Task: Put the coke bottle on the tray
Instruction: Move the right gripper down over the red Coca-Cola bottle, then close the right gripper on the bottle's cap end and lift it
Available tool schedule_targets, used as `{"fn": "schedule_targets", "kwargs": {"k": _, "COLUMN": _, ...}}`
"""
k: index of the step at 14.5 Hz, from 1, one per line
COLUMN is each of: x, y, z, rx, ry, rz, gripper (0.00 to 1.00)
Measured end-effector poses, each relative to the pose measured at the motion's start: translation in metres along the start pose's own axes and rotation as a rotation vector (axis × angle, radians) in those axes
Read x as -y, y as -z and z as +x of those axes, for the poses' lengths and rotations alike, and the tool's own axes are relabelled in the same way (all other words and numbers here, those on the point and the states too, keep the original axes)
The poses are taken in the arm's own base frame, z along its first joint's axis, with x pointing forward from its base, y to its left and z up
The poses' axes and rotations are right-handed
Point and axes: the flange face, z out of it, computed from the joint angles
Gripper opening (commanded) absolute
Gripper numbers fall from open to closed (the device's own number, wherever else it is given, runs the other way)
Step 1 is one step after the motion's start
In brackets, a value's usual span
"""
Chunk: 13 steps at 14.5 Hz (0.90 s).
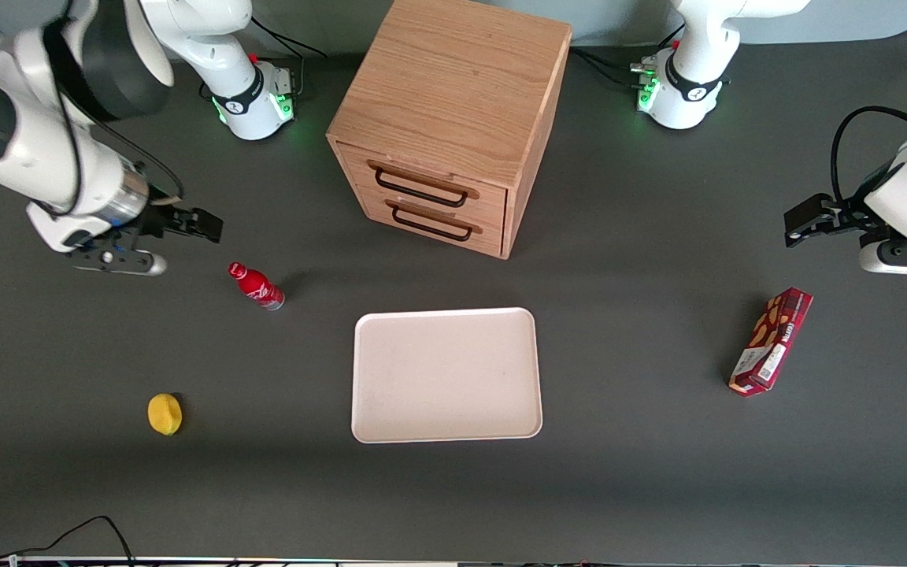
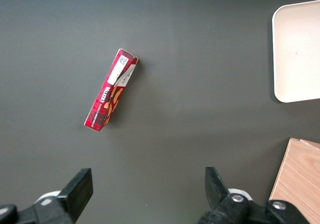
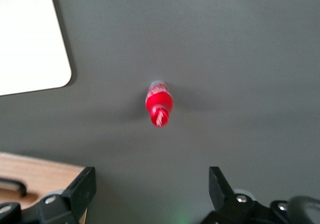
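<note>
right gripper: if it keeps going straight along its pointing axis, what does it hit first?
The gripper, open, hangs above bare table, pointing down. In the wrist view the coke bottle stands upright ahead of the fingers, not between them, so a straight descent probably meets bare table just beside it. Depth is unclear.

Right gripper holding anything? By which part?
Nothing. The gripper is open above the table, apart from the small red coke bottle, which stands untouched.

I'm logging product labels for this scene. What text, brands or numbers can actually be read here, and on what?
Coke bottle: white script, too small to read.
Snack box: yellow lettering and a white barcode label, too blurred to read.
Tray: none.
Drawer cabinet: none.
End effector, open, apart from the bottle: none.
</note>
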Motion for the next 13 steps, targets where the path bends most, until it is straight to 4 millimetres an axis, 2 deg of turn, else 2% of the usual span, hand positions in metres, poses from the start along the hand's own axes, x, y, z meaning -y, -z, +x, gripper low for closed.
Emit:
{"fn": "schedule_targets", "kwargs": {"k": 2, "x": -0.002, "y": -0.06, "z": -0.001, "rx": -0.044, "ry": 0.0, "rz": 0.014, "gripper": 1.0}}
{"fn": "schedule_targets", "kwargs": {"k": 3, "x": -0.004, "y": -0.084, "z": -0.003, "rx": -0.058, "ry": -0.002, "rz": 0.019, "gripper": 1.0}}
{"fn": "schedule_targets", "kwargs": {"k": 4, "x": -0.006, "y": -0.099, "z": -0.005, "rx": -0.066, "ry": -0.003, "rz": 0.022, "gripper": 0.93}}
{"fn": "schedule_targets", "kwargs": {"k": 5, "x": -0.007, "y": -0.109, "z": -0.006, "rx": -0.073, "ry": -0.005, "rz": 0.026, "gripper": 0.68}}
{"fn": "schedule_targets", "kwargs": {"k": 7, "x": -0.008, "y": -0.119, "z": -0.007, "rx": -0.095, "ry": -0.005, "rz": 0.034, "gripper": 0.0}}
{"fn": "schedule_targets", "kwargs": {"k": 10, "x": -0.008, "y": -0.128, "z": -0.008, "rx": -0.099, "ry": -0.003, "rz": 0.037, "gripper": 0.0}}
{"fn": "schedule_targets", "kwargs": {"k": 13, "x": -0.008, "y": -0.128, "z": -0.008, "rx": -0.099, "ry": -0.001, "rz": 0.037, "gripper": 0.0}}
